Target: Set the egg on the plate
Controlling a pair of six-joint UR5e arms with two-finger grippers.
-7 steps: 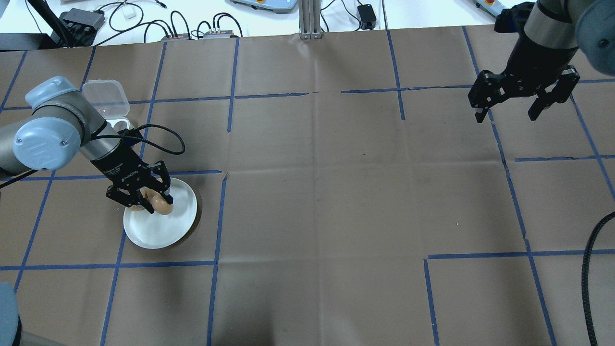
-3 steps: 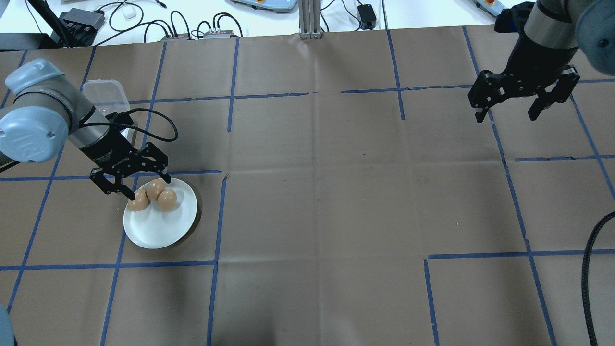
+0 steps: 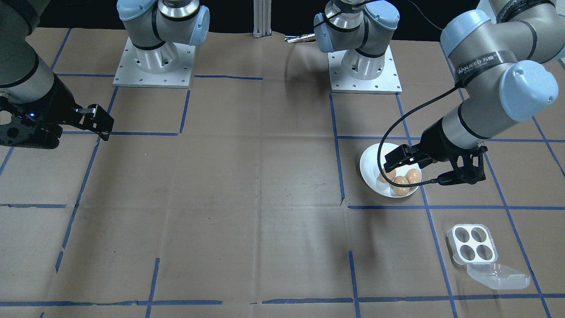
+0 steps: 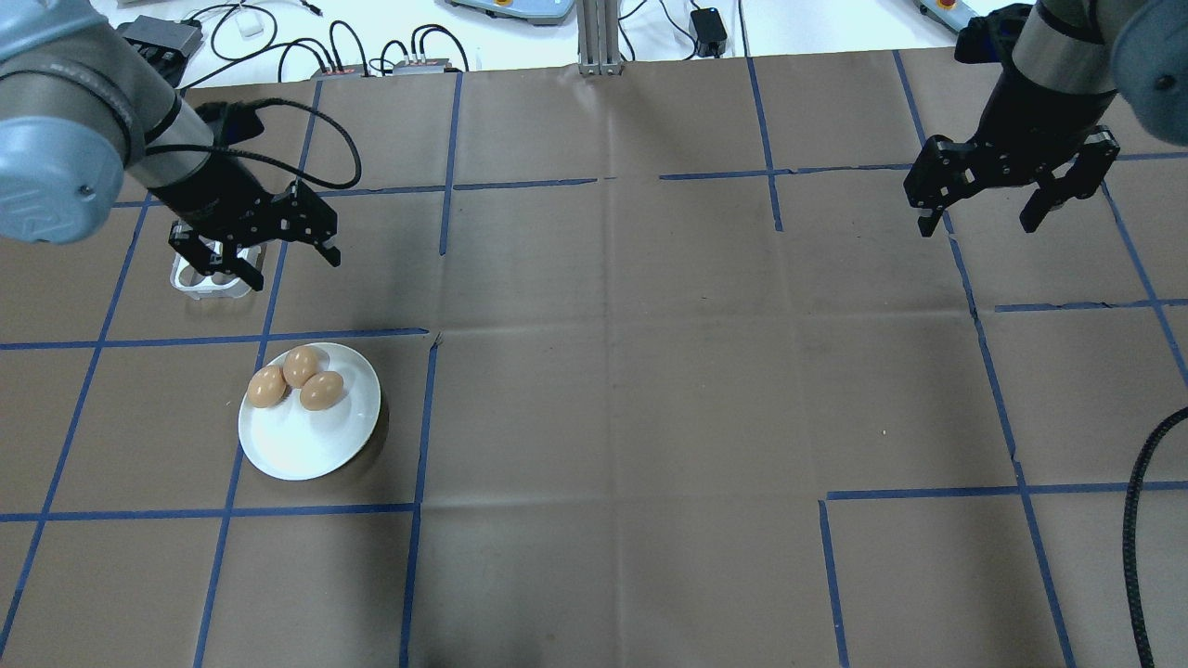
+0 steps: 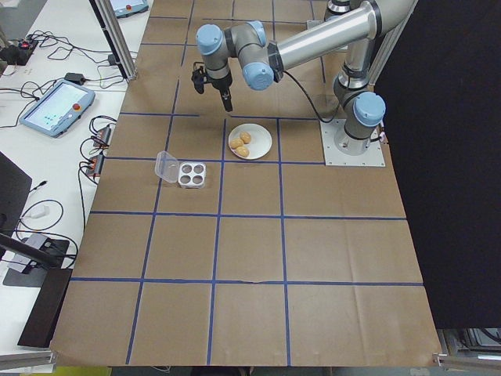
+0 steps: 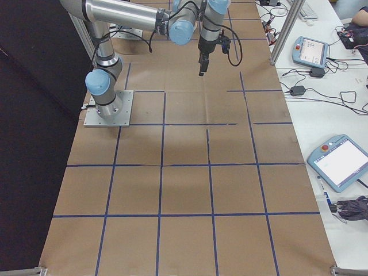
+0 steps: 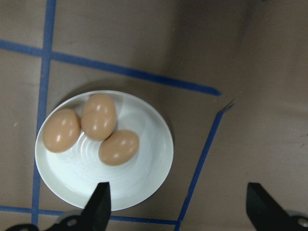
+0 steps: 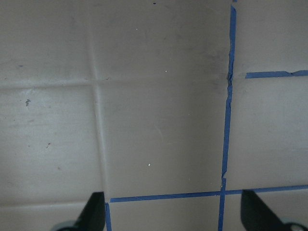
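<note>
A robotics lab set up for recording tests.

The tabletop (image 4: 603,371) is covered in brown paper marked into squares with blue tape (image 4: 422,422); two arms stand bolted to metal base plates (image 3: 152,70). Along the side benches lie teach pendants (image 6: 339,161), cable runs (image 4: 278,42) and small electronic boxes (image 4: 162,37), with an aluminium frame post (image 4: 594,37) at the edge.

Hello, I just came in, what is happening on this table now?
Three brown eggs lie together on the white plate. The left tool is open, holds nothing and hangs above the table near the plate. The four-hole egg box is empty, its lid open. The right tool is open and idle, far away.
</note>
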